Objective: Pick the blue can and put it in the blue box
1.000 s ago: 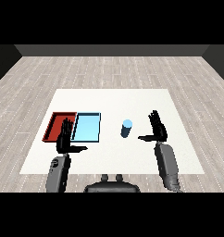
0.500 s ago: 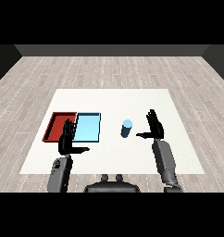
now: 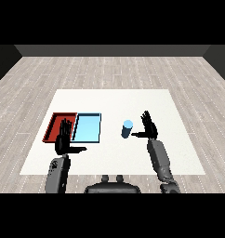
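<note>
Blue can [image 3: 127,128] waits upright on the white table [image 3: 179,153].
Small, pale-topped cylinder right of the light blue tray [image 3: 88,128]; right hand [image 3: 149,126] spread beside it, left hand [image 3: 64,142] likewise released.

Trays: 2 side by side on table [image 3: 179,158], one tray [image 3: 53,122] at 9 o'clock of other tray [image 3: 88,128].
Can [image 3: 127,129]: upright, 3 o'clock of trays.
Right hand [image 3: 149,128]: 3 o'clock of can.
Left hand [image 3: 64,142]: 6 o'clock of trays.

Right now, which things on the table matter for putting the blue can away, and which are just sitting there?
Needed: blue can, upright; light blue tray; right hand, open beside the can.
Not needed: red tray; left hand, open near the trays.
</note>
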Tool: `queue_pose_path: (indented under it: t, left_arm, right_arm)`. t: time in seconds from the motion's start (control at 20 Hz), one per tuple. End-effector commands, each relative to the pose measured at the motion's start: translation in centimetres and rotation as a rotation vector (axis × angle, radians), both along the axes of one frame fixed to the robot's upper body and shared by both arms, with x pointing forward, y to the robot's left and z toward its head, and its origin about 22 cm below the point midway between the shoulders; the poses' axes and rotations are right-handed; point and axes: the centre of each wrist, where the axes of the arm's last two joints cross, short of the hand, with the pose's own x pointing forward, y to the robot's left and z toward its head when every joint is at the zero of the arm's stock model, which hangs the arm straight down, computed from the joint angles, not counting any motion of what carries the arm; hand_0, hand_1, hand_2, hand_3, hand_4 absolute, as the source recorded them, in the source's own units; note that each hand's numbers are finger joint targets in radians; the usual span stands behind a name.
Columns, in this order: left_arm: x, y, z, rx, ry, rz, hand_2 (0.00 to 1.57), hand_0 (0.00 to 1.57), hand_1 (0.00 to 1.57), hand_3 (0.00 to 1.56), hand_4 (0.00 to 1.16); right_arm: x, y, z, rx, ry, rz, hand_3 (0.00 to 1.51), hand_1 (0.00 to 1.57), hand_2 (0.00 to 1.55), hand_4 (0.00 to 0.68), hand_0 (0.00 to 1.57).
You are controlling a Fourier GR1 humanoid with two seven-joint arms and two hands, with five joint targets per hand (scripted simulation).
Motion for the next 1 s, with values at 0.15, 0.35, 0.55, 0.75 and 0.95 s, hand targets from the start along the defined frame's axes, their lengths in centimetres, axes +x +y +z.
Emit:
queue_pose_path:
  t: [0.15, 0.35, 0.55, 0.75, 0.95]
  left_arm:
    - [-0.3, -0.1, -1.0, 0.002, 0.002, 0.012, 0.0, 0.0, 0.0, 0.0, 0.0]
    - [0.4, 1.3, -0.1, -0.003, -0.015, 0.02, 0.0, 0.0, 0.0, 0.0, 0.0]
    - [0.7, -0.8, -2.7, 0.01, -0.026, 0.02, 0.0, 0.0, 0.0, 0.0, 0.0]
    - [1.0, 1.0, -0.7, 0.004, -0.016, 0.026, 0.0, 0.0, 0.0, 0.0, 0.0]
    - [-0.3, -0.5, -0.1, -0.003, 0.005, 0.007, 0.0, 0.0, 0.0, 0.0, 0.0]
  right_arm:
    - [-0.8, 1.4, -4.0, 0.016, 0.034, 0.006, 0.0, 0.0, 0.0, 0.0, 0.0]
    - [0.3, 0.2, -2.2, 0.044, 0.066, -0.005, 0.0, 0.0, 0.0, 0.0, 0.0]
    - [0.3, 2.6, -1.8, 0.011, 0.056, 0.022, 0.0, 0.0, 0.0, 0.0, 0.0]
    - [0.0, 2.6, -2.5, 0.017, 0.075, 0.035, 0.0, 0.0, 0.0, 0.0, 0.0]
    - [1.1, 3.2, -4.9, 0.05, 0.082, 0.04, 0.0, 0.0, 0.0, 0.0, 0.0]
